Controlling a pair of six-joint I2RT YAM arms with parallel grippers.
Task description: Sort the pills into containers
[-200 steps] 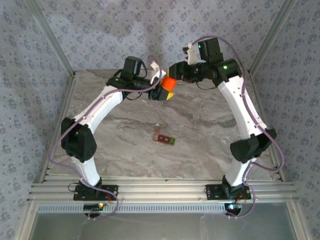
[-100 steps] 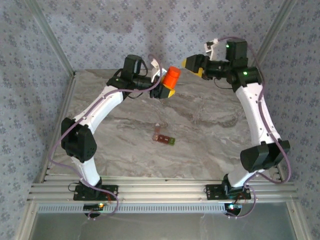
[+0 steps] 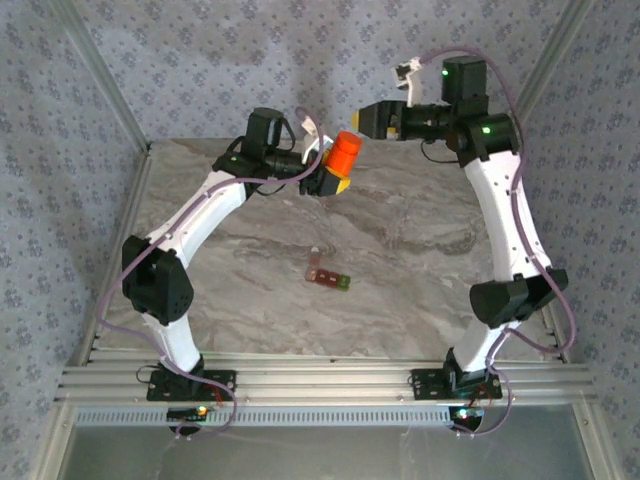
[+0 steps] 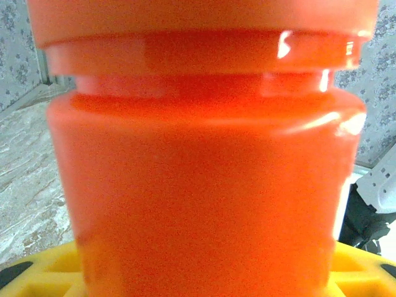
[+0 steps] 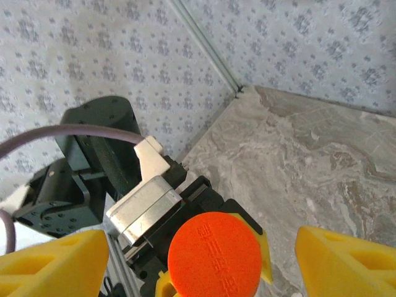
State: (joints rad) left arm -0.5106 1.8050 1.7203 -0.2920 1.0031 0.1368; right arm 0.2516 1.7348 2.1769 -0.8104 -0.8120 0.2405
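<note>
L gripper (image 3: 336, 172) is clamped on the orange bottle (image 3: 346, 152). It's held up off the table (image 3: 430, 250) at the far end, cap end pointing toward the other arm. In L wrist view the bottle body blocks nearly everything. Just bits of yellow finger (image 4: 52, 263) show at the bottom edge, so contact pts can't be made out there.

R gripper (image 3: 380, 118) is wide open and empty, near the bottle's top but apart from it. Its own cam looks straight at the round orange cap (image 5: 213, 253), w/ yellow fingertips (image 5: 55, 266) far out on either side, not touching.

Pill box (image 3: 328, 277) is a small red-brown strip w/ green end. It lies flat mid-table, well apart from both grippers, nearer the arm bases.

Step, imo: getting the bottle open, since the cap looks still on. Next move prob needs R gripper to centre on the cap, close round its rim and twist, w/ L holding firm. An off-centre grab could slip or tilt the bottle.

Hard to tell:
- No pills seen; presumably inside, but can't check through the bottle.
- Pill box is too small to tell if lids are open or how many slots.
- Raised text on cap is unreadable.
</note>
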